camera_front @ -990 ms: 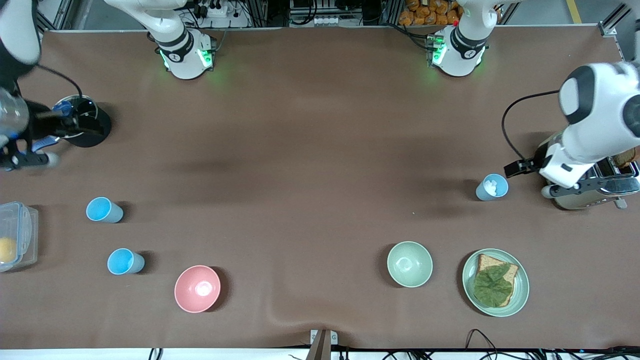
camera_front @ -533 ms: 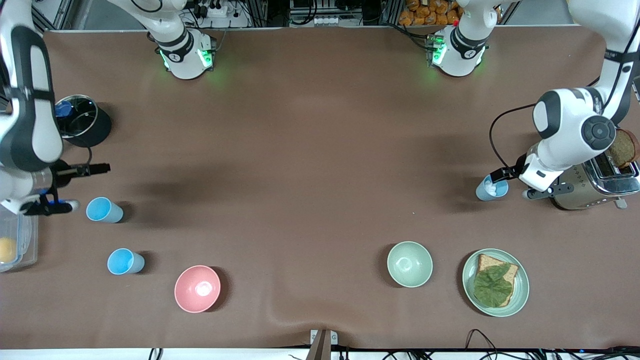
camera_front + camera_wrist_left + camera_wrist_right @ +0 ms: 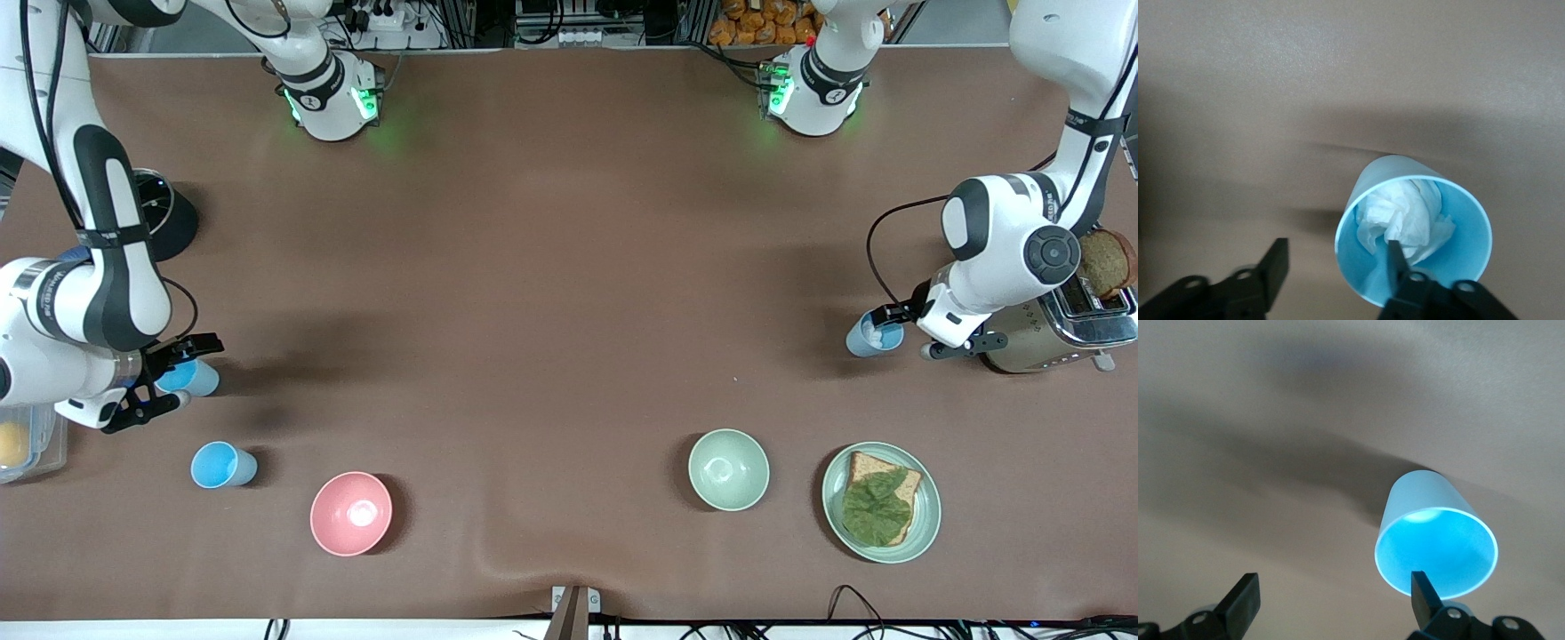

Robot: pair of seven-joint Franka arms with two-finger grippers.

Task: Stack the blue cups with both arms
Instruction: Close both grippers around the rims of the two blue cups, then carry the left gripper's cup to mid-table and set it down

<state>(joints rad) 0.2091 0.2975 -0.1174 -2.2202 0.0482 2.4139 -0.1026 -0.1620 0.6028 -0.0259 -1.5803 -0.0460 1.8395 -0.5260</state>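
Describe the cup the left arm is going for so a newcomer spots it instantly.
Start at the toaster at the left arm's end of the table. Beside it stands a blue cup, under the left end effector. Unlike the other cups, it holds crumpled white tissue.

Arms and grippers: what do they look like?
Both arms, left arm and right arm, are white and jointed with black bands, round dark joint caps, green-lit bases and a black cable each. The left gripper and right gripper are black, two-fingered.

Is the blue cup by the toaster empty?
No. The left wrist view shows crumpled white tissue inside the blue cup, with the open left gripper straddling its rim.
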